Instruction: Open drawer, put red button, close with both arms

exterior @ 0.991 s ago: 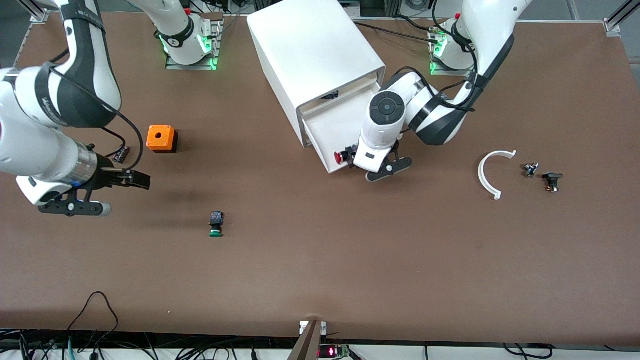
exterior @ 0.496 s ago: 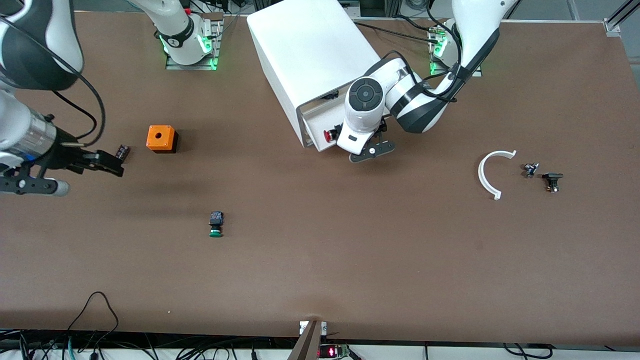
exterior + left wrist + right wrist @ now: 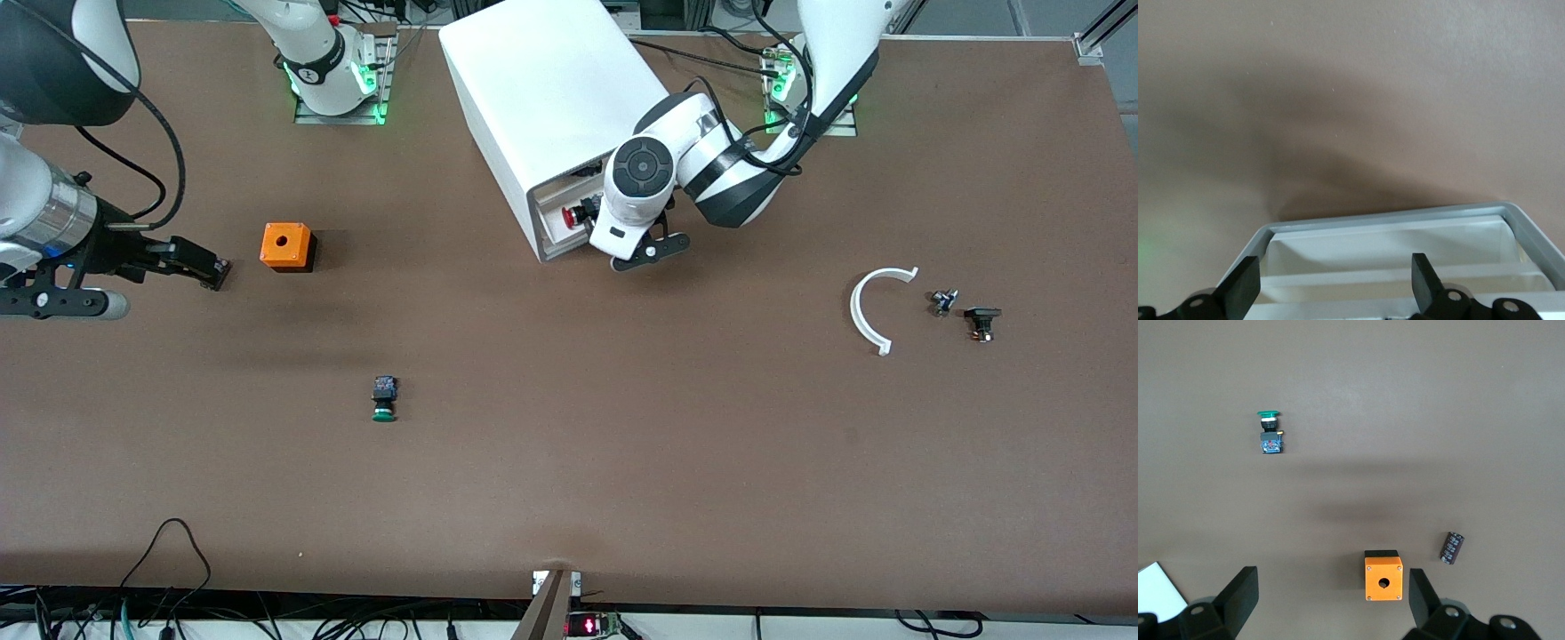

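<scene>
The white cabinet (image 3: pixel 551 89) stands in the middle of the table near the arms' bases. Its drawer (image 3: pixel 562 236) is pushed almost fully in. The red button (image 3: pixel 575 215) lies in the drawer, just inside the cabinet's front. My left gripper (image 3: pixel 606 233) is at the drawer's front. In the left wrist view the left gripper (image 3: pixel 1333 293) is open and empty, and the drawer (image 3: pixel 1391 247) lies between its fingers. My right gripper (image 3: pixel 191 260) is open and empty over the table at the right arm's end; its own view also shows it open (image 3: pixel 1331 600).
A green-capped button (image 3: pixel 384 399) lies nearer the front camera; it shows in the right wrist view (image 3: pixel 1269 430). An orange box (image 3: pixel 286 245) and a dark capacitor (image 3: pixel 219 267) lie beside the right gripper. A white curved piece (image 3: pixel 869 307) and two small parts (image 3: pixel 981 321) lie at the left arm's end.
My left gripper has pushed the drawer with the red button from well out to almost fully into the cabinet. My right arm has drawn back toward its end of the table.
</scene>
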You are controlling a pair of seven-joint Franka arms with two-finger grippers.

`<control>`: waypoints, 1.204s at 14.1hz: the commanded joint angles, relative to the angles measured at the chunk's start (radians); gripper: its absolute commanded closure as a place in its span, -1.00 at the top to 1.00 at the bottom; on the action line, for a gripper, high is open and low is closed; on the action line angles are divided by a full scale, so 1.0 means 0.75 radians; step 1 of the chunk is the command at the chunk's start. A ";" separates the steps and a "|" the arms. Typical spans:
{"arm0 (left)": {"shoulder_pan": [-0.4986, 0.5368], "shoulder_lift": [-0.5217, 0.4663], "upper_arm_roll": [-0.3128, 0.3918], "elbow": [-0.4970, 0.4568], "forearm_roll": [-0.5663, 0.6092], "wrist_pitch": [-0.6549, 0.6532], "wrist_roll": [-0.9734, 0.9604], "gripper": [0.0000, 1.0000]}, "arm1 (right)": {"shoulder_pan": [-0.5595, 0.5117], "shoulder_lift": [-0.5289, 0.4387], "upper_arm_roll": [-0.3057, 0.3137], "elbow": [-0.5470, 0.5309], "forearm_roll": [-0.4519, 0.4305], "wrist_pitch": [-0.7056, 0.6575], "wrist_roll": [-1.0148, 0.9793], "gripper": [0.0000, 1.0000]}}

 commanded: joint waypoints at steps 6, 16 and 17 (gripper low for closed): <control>-0.009 -0.013 -0.057 -0.015 -0.069 -0.041 0.017 1.00 | -0.220 -0.034 0.209 0.093 -0.043 -0.058 0.047 1.00; 0.032 -0.023 -0.077 0.022 -0.071 -0.070 0.023 1.00 | -0.225 -0.008 0.218 0.167 -0.045 -0.040 0.025 1.00; 0.048 -0.023 -0.077 0.048 -0.069 -0.070 0.025 1.00 | -0.227 -0.002 0.216 0.185 -0.039 -0.052 0.020 1.00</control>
